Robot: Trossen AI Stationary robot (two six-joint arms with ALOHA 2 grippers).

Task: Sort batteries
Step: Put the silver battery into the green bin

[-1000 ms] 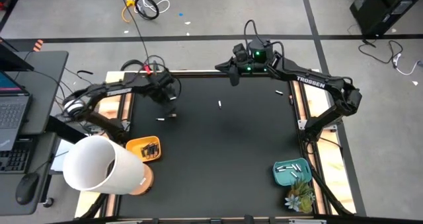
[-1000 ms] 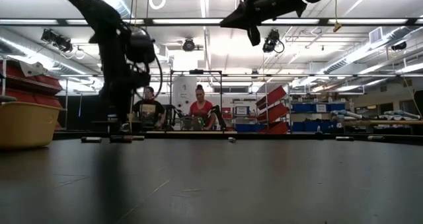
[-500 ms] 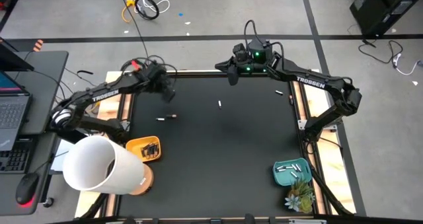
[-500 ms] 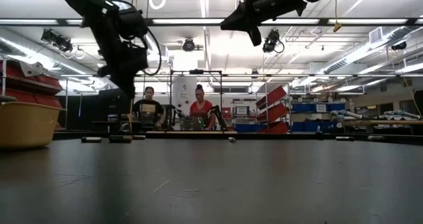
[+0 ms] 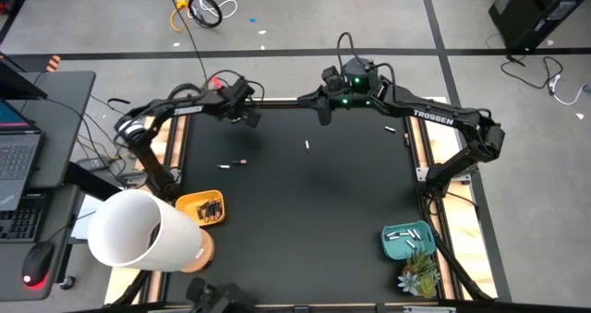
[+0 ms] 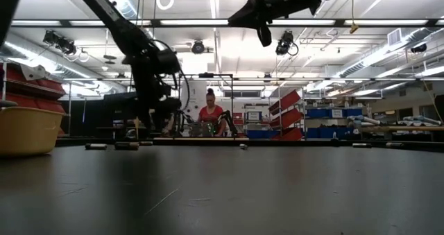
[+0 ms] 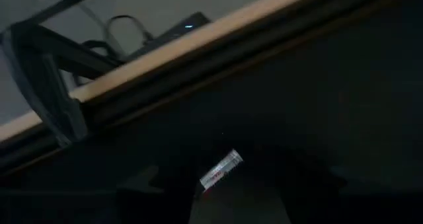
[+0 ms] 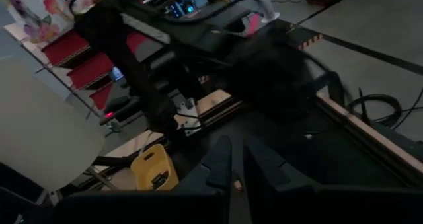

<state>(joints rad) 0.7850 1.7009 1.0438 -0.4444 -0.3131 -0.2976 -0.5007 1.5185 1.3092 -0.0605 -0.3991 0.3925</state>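
White block letters reading TROSSEN run along the right arm's dark forearm [image 5: 434, 115]. Its right gripper [image 5: 323, 115] hangs above the far edge of the matte black table [image 5: 314, 211], fingers nearly together, holding nothing. The left gripper [image 5: 249, 118] hovers near the far left corner; its fingers are parted. Slim cylindrical batteries [image 5: 233, 163] lie loose on the table — one silver with a red-marked label [image 7: 221, 169], writing unreadable. More sit in the glossy orange plastic bin [image 5: 189, 202] and the teal tray [image 5: 391, 244].
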